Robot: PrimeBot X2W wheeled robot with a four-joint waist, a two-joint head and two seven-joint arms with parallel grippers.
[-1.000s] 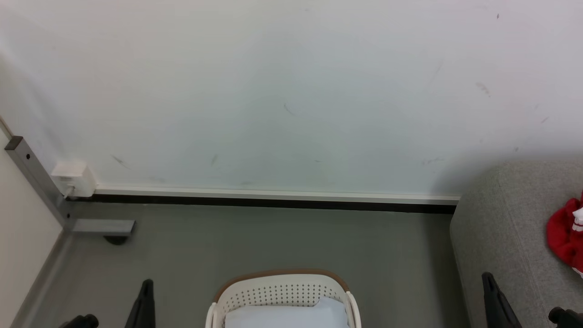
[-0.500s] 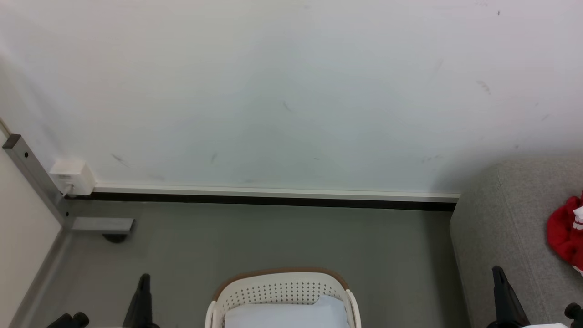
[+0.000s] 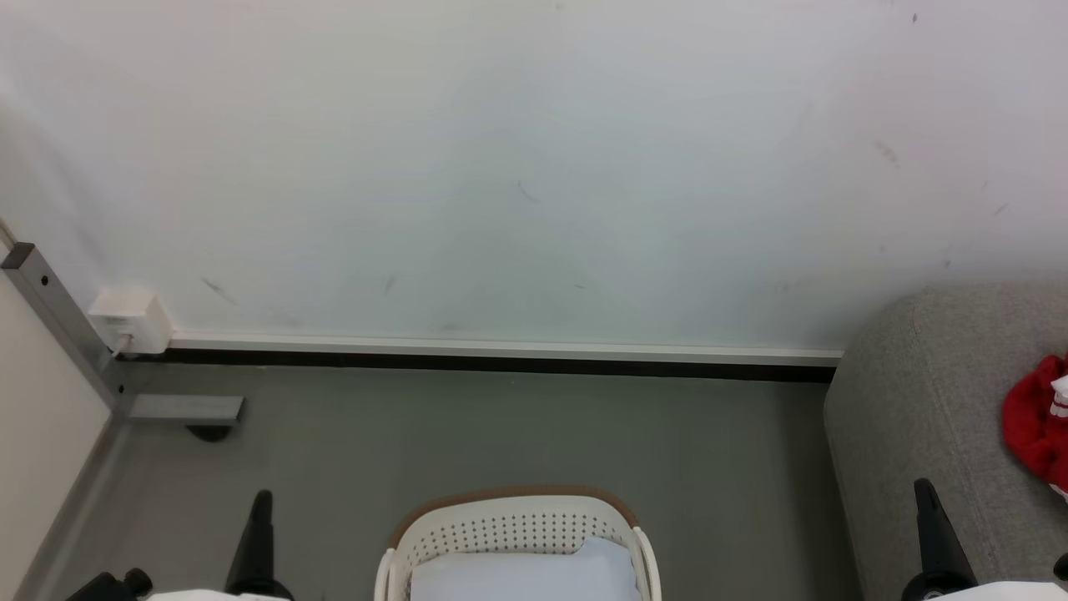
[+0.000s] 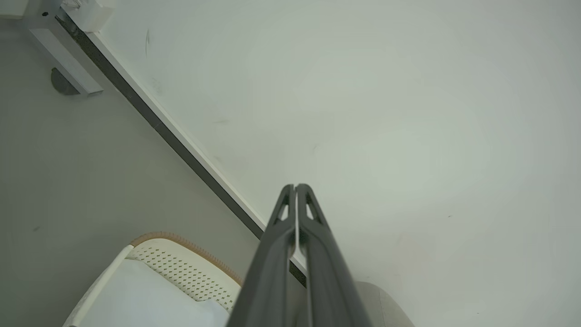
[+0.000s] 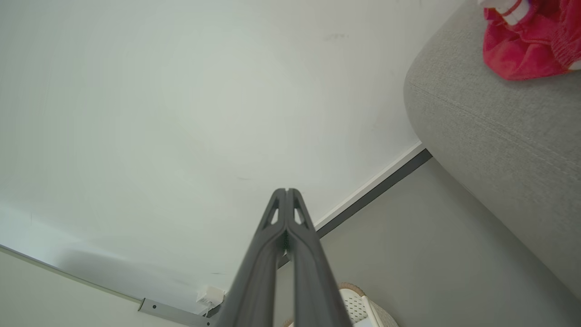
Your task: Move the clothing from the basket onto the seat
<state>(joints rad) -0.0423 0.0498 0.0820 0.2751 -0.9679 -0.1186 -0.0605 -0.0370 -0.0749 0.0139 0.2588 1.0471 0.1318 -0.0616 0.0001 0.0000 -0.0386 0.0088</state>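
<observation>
Clothing (image 3: 1031, 421) lies on the seat (image 3: 918, 392) — basket (image 3: 517, 524) holds a pad (image 3: 517, 578); left claw (image 4: 296, 187), right claw (image 5: 286, 190) each pressed together.

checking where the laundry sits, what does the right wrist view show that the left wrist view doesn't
Right wrist view: the red clothing lying on the seat, past the shut right gripper. Left wrist view: the shut left gripper and the pale pad inside the basket. Both: the basket's rim, the seat's edge, the wall and the dark skirting.
</observation>
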